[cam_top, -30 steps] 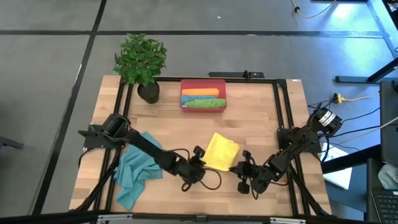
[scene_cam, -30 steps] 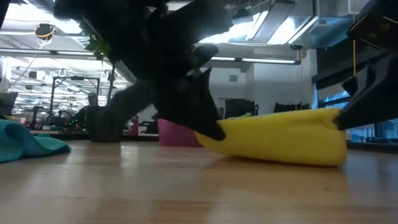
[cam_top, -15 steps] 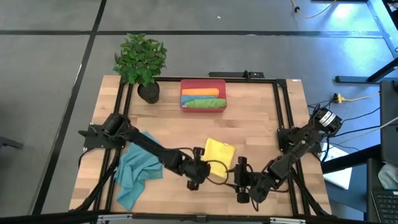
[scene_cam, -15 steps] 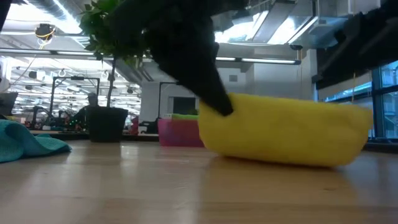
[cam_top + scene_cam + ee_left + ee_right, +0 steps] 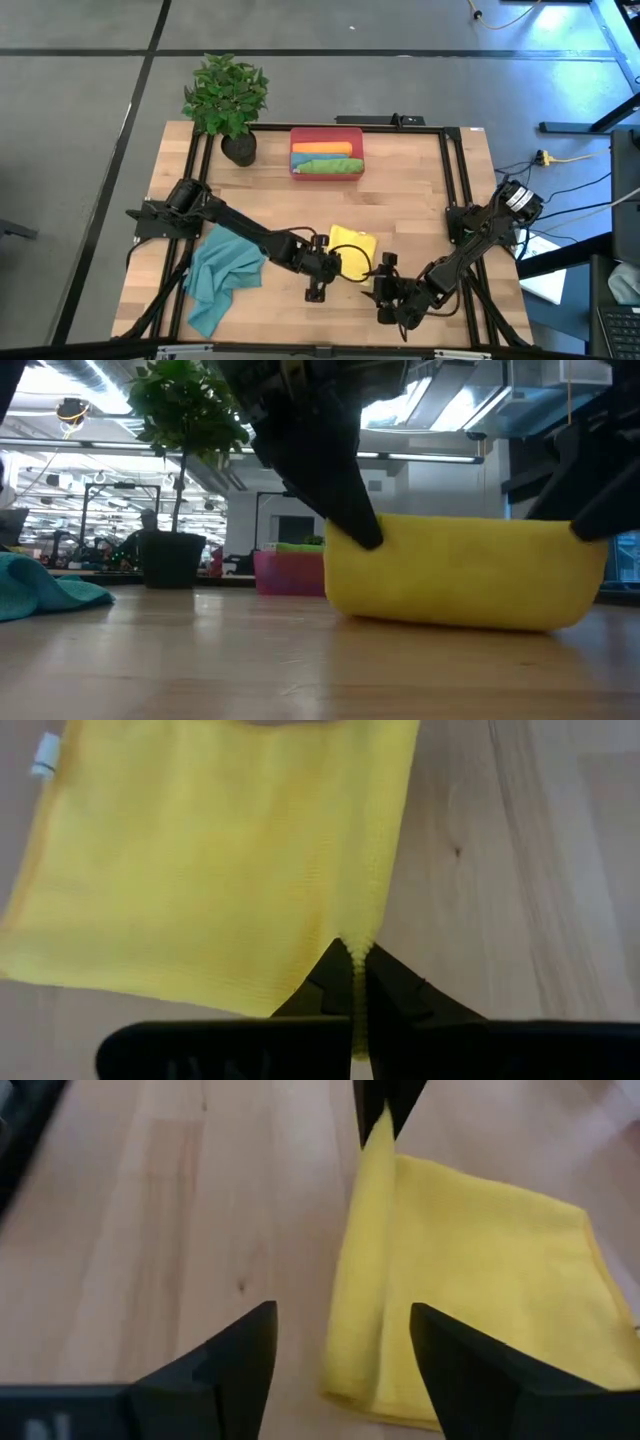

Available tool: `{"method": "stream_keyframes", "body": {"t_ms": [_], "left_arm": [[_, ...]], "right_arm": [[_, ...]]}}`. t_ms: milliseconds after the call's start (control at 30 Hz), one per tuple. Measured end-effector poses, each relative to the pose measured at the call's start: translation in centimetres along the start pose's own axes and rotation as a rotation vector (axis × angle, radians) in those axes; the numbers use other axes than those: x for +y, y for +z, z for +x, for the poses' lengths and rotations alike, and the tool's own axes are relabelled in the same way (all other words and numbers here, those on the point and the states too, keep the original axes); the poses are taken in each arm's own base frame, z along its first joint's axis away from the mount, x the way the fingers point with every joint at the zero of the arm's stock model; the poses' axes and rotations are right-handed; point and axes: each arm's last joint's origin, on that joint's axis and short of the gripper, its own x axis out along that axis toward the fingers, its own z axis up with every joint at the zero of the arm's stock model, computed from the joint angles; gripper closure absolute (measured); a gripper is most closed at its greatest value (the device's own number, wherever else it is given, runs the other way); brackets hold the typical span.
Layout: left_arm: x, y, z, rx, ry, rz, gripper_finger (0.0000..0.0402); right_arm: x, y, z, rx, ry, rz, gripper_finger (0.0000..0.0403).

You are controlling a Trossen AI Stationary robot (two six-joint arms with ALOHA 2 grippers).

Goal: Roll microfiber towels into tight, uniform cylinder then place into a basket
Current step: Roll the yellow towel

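- Low over the near middle of the wooden table (image 5: 410,190), the left gripper (image 5: 338,264) has its jaws closed on the near left edge of the yellow towel (image 5: 352,248), pinching a raised fold of cloth between the fingertips (image 5: 340,982).
- From the left wrist view the yellow towel spreads flat away from the pinch, a small white tag (image 5: 43,756) at its far corner.
- Just to the right and slightly nearer, the right gripper (image 5: 382,287) hangs with its jaws wide and nothing between them; its fingers (image 5: 235,1360) straddle the near end of the towel's raised fold without touching it.
- Seen from table height, the yellow towel stands up as a thick folded hump, the left gripper's dark tip at its upper left corner.
- A teal-blue towel lies crumpled near the left edge of the table, well apart from both grippers.
- At the far middle of the table sits the basket (image 5: 326,133), holding an orange towel, a blue towel and a green towel (image 5: 328,166) rolled side by side.
- Left of the basket stands a potted plant (image 5: 227,97) at the far left corner.
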Motion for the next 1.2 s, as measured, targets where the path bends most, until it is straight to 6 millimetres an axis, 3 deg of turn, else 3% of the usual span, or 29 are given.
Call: {"method": "stream_keyframes", "body": {"t_ms": [367,700,1033,1200], "left_arm": [[3.1,-0.8,1.7,0.012,-0.163,-0.072,0.0401],[5.6,-1.2,3.1,0.049,-0.158,-0.117,0.0401],[5.8,-1.5,5.1,0.032,-0.229,-0.097,0.0401],[5.7,-1.4,5.2,0.022,-0.233,-0.093,0.0401]], "right_arm": [[-0.5,-0.2,1.1,0.015,-0.046,0.003,0.0253],[-0.8,0.2,1.3,-0.025,-0.09,0.041,0.0298],[-1.1,1.4,2.0,-0.073,-0.065,0.08,0.0336],[-2.3,0.4,3.0,-0.02,-0.079,0.122,0.0357]]}}
